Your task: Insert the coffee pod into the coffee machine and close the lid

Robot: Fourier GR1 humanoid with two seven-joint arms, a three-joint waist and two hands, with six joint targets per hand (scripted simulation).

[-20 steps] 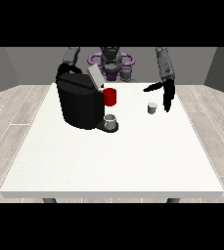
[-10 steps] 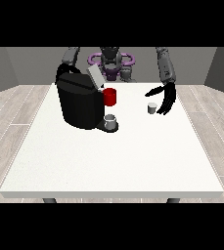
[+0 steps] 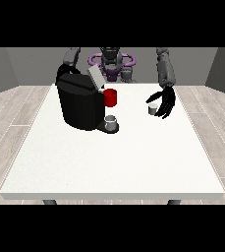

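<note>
While spread, the hand (image 3: 164, 102) flanks a squat pod (image 3: 153, 109) — cylindrical.

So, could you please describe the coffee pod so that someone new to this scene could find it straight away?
Start at the big black coffee machine on the white table, then look towards the view's right. The coffee pod is the small pale cup standing on the table just inside the black hand. Unlike the grey cup under the machine's spout, it stands alone.
</note>
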